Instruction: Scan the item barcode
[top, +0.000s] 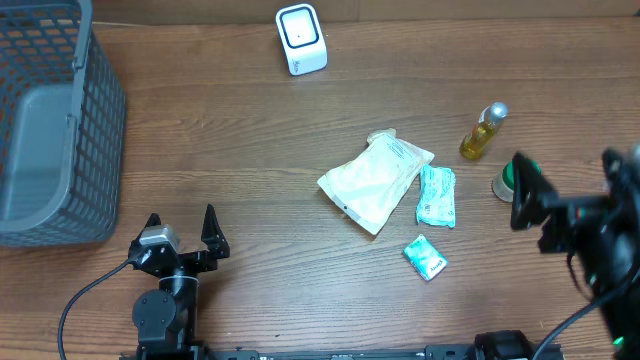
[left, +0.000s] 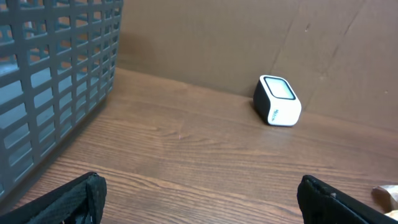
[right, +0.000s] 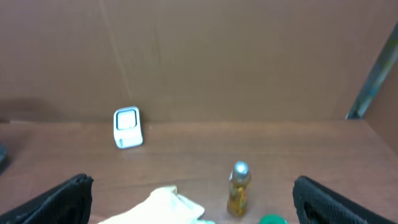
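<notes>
Wooden surface (top: 250, 150), grey plastic mesh basket (top: 105, 130) at left.
Clear bottle (top: 478, 138) holds yellow liquid; left and right jaws face forward, wide apart, gripping nothing.

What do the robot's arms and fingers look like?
Both arms are black. The left gripper has two pointed black fingers, with a small silver block behind them and a round black joint further back. A thin black cable curls away from it. The right gripper is black too, but blurry from above.

Grey mesh basket (top: 100, 130) at left edge of wooden table (top: 250, 150)
</notes>
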